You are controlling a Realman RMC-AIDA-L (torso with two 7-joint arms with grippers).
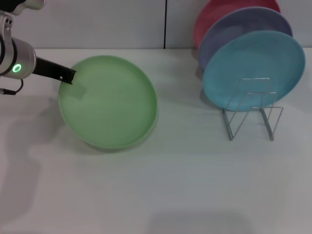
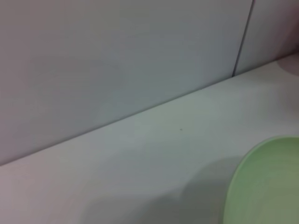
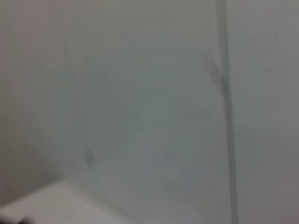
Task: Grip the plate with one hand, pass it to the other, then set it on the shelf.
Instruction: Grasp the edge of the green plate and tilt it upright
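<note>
The light green plate (image 1: 109, 109) is at the left middle of the white table, and its edge also shows in the left wrist view (image 2: 266, 186). My left gripper (image 1: 73, 80), black and on the arm with the green ring, reaches in from the left. It is shut on the plate's left rim, with one finger showing faintly through the plastic. The wire shelf (image 1: 251, 114) stands at the right, well away from the plate. My right gripper is out of view; its wrist view shows mostly the wall, with a bit of the table.
A light blue plate (image 1: 253, 66) stands upright in the shelf, with a lavender plate (image 1: 234, 34) and a pink plate (image 1: 209, 19) behind it. The shelf's front loops hold nothing. The wall runs along the table's back edge.
</note>
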